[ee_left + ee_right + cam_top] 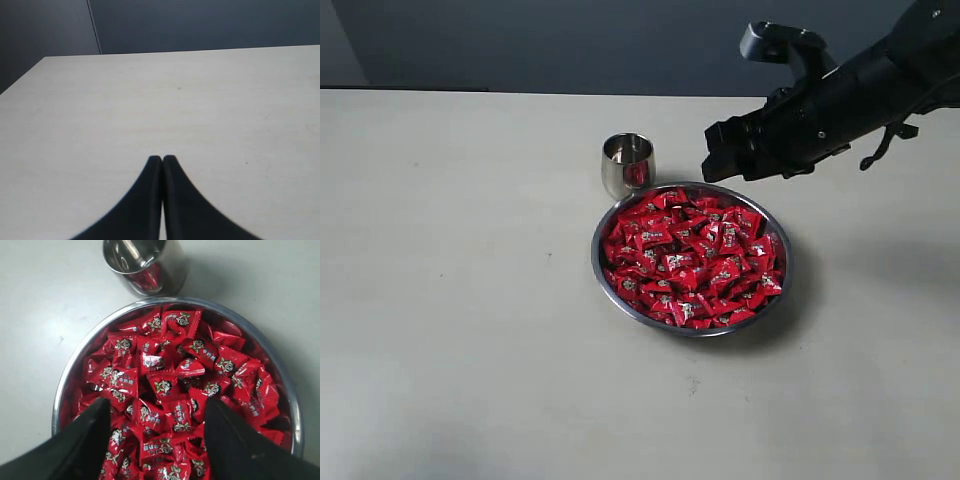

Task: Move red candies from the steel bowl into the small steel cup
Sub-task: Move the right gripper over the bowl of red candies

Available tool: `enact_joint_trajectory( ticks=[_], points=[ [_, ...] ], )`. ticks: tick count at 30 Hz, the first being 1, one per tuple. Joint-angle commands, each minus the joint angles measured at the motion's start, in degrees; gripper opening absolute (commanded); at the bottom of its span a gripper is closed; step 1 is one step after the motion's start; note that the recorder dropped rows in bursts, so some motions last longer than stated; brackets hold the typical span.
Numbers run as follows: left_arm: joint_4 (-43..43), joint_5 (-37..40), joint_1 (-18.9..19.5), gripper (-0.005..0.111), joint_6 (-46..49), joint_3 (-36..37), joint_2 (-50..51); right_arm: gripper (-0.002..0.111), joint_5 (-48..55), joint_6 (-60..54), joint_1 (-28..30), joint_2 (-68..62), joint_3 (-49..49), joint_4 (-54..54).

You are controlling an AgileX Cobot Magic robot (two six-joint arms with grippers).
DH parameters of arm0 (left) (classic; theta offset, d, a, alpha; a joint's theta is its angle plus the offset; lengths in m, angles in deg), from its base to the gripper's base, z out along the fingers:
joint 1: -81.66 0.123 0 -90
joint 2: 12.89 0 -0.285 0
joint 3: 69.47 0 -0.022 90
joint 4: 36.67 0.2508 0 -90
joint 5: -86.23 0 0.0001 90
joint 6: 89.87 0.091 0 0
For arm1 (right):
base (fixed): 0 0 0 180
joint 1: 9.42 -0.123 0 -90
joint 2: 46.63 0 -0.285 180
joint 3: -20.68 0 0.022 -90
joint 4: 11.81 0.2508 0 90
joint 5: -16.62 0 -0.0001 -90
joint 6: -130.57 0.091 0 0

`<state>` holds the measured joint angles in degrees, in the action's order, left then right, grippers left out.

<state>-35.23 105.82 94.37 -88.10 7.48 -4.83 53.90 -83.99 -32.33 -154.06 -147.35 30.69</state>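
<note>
A wide steel bowl (603,275) (69,371) sits mid-table, heaped with red candies (692,258) (170,390). Just behind its far left rim stands the small steel cup (626,164) (142,262); a red tint shows in it, whether candy or reflection I cannot tell. My right gripper (725,152) (157,407) hangs open above the bowl's far right edge, its fingers half spread over the candies with nothing between them. My left gripper (162,159) is shut and empty over bare table; it does not appear in the exterior view.
The pale table (460,300) spreads around the bowl on all sides. A dark wall (570,45) runs behind its far edge. The right arm (860,90) reaches in from the upper right.
</note>
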Motion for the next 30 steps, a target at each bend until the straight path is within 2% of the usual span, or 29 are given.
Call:
enact_joint_trajectory(
  ticks=[1,15,30],
  points=[
    [0.1,-0.4,-0.3,0.000,-0.1,0.3,-0.3,0.054,-0.6,-0.4,-0.1,0.0,-0.4,0.0],
    [0.1,-0.4,-0.3,0.000,-0.1,0.3,-0.3,0.054,-3.5,-0.4,-0.1,-0.1,-0.4,-0.7],
    [0.1,-0.4,-0.3,0.000,-0.1,0.3,-0.3,0.054,-3.2,-0.4,-1.7,-9.4,-2.7,1.4]
  ],
)
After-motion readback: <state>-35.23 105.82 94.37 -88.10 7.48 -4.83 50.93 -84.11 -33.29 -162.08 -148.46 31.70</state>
